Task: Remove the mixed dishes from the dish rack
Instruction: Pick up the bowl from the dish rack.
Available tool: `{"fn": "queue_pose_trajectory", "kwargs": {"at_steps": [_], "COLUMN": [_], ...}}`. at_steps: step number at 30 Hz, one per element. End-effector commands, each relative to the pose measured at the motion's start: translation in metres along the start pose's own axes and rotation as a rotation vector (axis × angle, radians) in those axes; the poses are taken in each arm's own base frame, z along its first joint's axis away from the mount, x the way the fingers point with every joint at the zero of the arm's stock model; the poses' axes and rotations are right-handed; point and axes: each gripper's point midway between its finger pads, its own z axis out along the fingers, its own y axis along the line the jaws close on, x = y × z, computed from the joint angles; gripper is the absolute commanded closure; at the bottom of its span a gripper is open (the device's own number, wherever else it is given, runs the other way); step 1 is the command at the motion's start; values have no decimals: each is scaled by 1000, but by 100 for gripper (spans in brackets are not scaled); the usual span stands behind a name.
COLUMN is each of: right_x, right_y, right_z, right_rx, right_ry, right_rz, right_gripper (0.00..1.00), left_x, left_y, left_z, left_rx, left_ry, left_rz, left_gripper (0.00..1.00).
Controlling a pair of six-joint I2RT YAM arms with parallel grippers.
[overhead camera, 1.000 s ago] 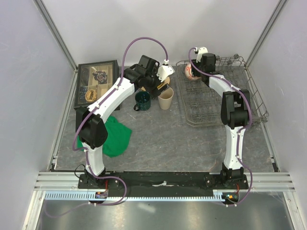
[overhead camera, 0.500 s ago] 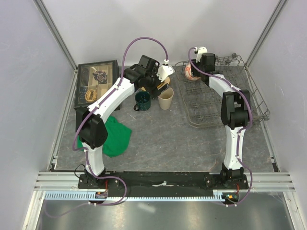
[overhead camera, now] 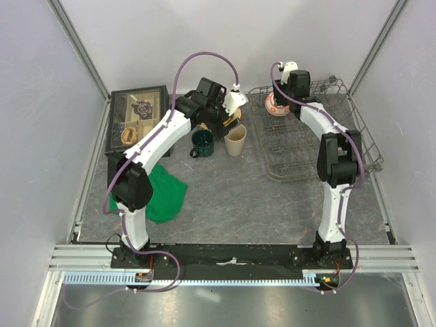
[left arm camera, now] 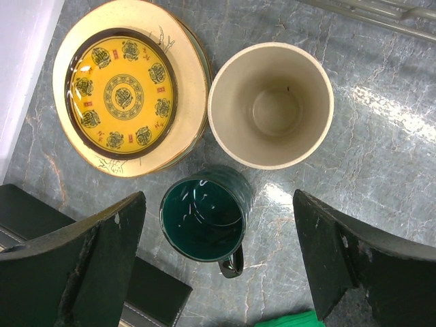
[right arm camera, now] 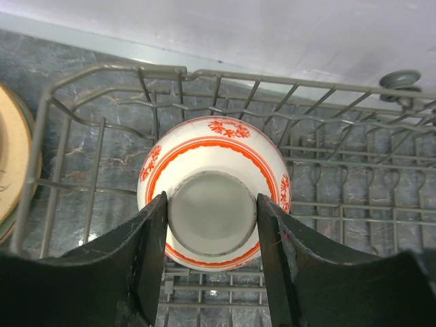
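Observation:
The small red-and-white bowl sits upside down in the far left corner of the grey wire dish rack. My right gripper is shut on its foot ring; it also shows in the top view. The dark green mug, the beige handleless cup and the stacked plates with the yellow-green centre stand on the table left of the rack. My left gripper is open and empty, above the mug.
The black box with a glass lid stands at the far left. The green cloth lies near the left arm. The rack's raised wire sides surround the bowl. The back wall is close behind the rack.
My right gripper has shifted slightly to the right with the bowl in its grip. The left arm has barely moved.

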Motion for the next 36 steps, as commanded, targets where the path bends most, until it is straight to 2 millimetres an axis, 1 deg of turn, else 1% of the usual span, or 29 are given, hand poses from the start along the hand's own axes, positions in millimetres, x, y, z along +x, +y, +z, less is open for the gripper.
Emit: {"fn": "queue_pose_trajectory", "kwargs": {"at_steps": [1, 3, 4, 6, 7, 9, 10, 13, 14, 15, 16, 17, 18, 19, 20, 24, 26, 27, 30, 34, 35, 36], "right_x": [-71, -69, -64, -61, -55, -51, -45, -38, -38, -35, -33, -34, -33, -33, -32, -38, -42, -42, -47, -48, -47, -47], "right_y": [-9, -9, -9, -10, -10, -11, -11, -12, -12, -16, -12, -12, -13, -11, -11, -11, -5, -19, -19, -19, -23, -20], "right_z": [-38, -41, -41, -45, -45, -48, -49, -54, -57, -58, -59, -62, -63, -65, -66, -72, -76, -78, -85, -93, -95, -98], "right_rx": [8, 1, -1, -7, -14, -33, -41, -99, -113, -120, -152, -158, -166, -188, -197, -229, -263, -256, -322, -402, -407, -438], "right_ry": [-165, -158, -146, -140, -125, -116, -103, -84, -80, -70, -62, -64, -58, -55, -52, -58, -62, -66, -71, -64, -65, -61], "right_rz": [5, 11, 17, 30, 43, 62, 77, 126, 178, 195, 205, 212, 228, 239, 249, 295, 312, 350, 405, 503, 521, 533], "right_gripper": [100, 100, 100, 100, 100, 100, 100, 100, 100, 100, 100, 100, 100, 100, 100, 100, 100, 100, 100, 100, 100, 100], "left_x": [-40, -42, -43, -45, -48, -53, -57, -63, -64, -65, -69, -68, -69, -73, -73, -84, -87, -91, -97, -107, -108, -112], "left_y": [10, 10, 10, 9, 8, 8, 7, 2, 1, -1, -1, -3, -3, -3, -4, -7, -11, -10, -16, -18, -19, -17], "left_z": [-27, -28, -29, -29, -29, -30, -27, -21, -19, -16, -15, -9, -7, -7, -2, -1, 3, 1, 5, 6, 7, 5], "left_rx": [-32, -31, -28, -21, -13, -8, 5, 46, 55, 66, 74, 85, 89, 97, 105, 140, 166, 169, 212, 245, 251, 263], "left_ry": [-131, -137, -142, -147, -158, -173, -182, -201, -204, -207, -218, -212, -214, -226, -225, -256, -263, -275, -297, -338, -345, -367], "left_rz": [-16, -17, -18, -23, -24, -37, -45, -67, -73, -85, -88, -96, -101, -103, -110, -128, -145, -147, -169, -196, -202, -209], "left_gripper": [5, 5, 5, 5, 5, 5, 5, 5, 5, 4, 4, 4, 5, 5, 5, 4, 5, 4, 5, 4, 4, 4]}}
